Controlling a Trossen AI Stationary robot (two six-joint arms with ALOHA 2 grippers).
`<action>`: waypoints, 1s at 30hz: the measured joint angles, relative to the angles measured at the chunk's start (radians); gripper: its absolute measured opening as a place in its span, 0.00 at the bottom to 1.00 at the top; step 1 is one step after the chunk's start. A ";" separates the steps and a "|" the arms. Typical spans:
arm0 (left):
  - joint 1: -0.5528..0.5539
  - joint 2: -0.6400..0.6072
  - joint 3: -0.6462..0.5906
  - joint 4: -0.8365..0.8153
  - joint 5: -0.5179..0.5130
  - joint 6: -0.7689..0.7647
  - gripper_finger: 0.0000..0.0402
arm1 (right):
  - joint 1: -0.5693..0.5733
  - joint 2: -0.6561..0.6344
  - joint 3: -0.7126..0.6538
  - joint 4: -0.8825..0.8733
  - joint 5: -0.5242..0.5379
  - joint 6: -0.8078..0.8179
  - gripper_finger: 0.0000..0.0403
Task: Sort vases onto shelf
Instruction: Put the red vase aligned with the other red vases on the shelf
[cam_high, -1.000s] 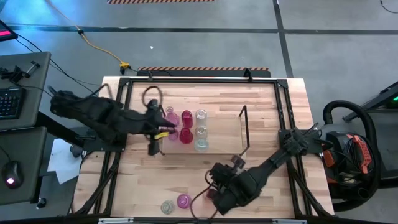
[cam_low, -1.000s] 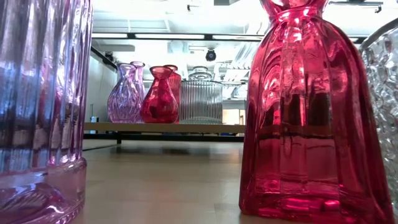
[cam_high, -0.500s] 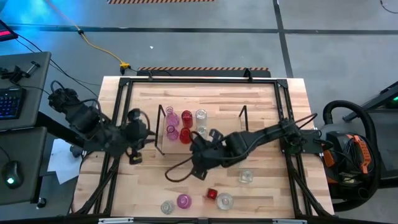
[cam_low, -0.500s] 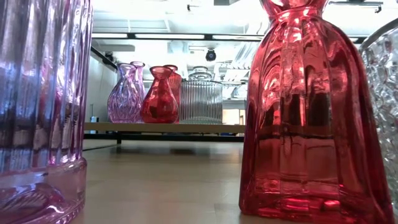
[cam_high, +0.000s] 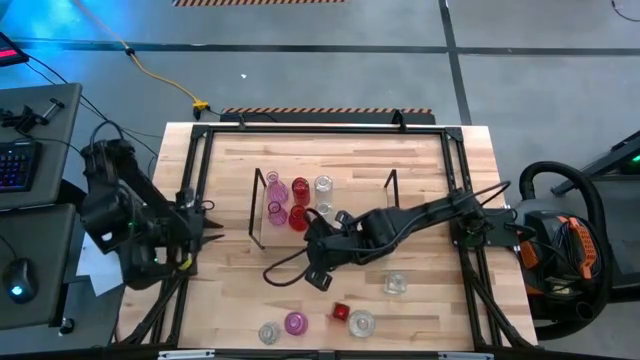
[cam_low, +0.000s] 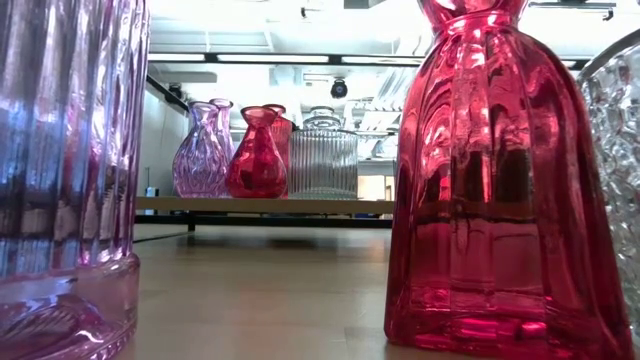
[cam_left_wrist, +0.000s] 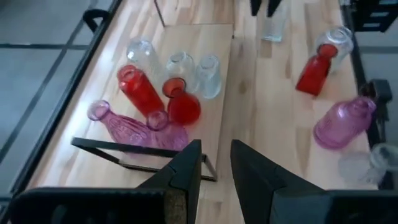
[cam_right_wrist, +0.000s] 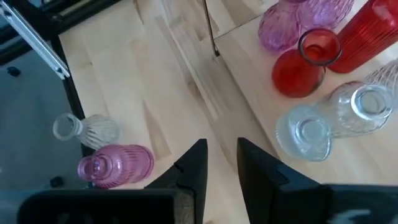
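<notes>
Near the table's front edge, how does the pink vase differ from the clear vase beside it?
The pink vase is magenta glass; the clear vase is colourless. The pink vase looks wider in the body, the clear vase slimmer with a narrow neck. Both look ribbed, and both stand on the tabletop, not on the shelf.

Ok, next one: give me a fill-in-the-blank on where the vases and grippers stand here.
1. On the shelf stand ___ red vases.
2. The lone red vase on the bare table has a ___ vase right beside it.
3. The left gripper and the right gripper are open, and both hold ___.
Missing words: two; clear; nothing.
</notes>
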 joint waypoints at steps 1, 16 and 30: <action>-0.014 -0.012 -0.028 -0.004 0.002 -0.022 0.19 | 0.003 0.002 0.000 -0.003 -0.007 0.004 0.17; 0.030 -0.362 -0.625 0.660 0.153 0.189 0.19 | 0.062 0.012 0.000 -0.099 -0.105 0.133 0.17; 0.338 -0.621 -0.777 0.862 0.684 0.424 0.19 | 0.066 0.012 0.000 -0.109 -0.170 0.125 0.17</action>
